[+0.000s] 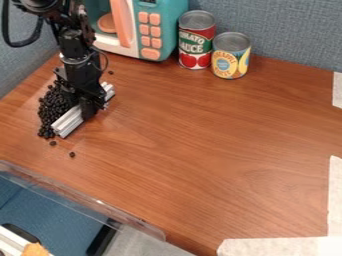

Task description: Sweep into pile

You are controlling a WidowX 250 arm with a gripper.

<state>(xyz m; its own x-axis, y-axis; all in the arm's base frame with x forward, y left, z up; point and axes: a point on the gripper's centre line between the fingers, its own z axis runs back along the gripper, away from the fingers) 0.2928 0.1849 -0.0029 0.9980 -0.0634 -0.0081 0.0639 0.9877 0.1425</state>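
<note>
the black gripper [87, 107] is squeezing a long, pale bar [67, 122] low over the brown tabletop [200, 140], at the left of the camera view. lots of little black balls [53, 110] sit in a bunch right beside the bar. two loose balls [72, 154] are near its bottom end, and another small ball [110, 72] is past its top end. a toy microwave [165, 35], a red can [196, 42] and a yellow can [231, 59] stand at the back.

Blue-gray fabric partition walls [280, 30] behind a reddish-brown wood-grain tabletop [200, 150], white strips [274, 246] along its edge.
</note>
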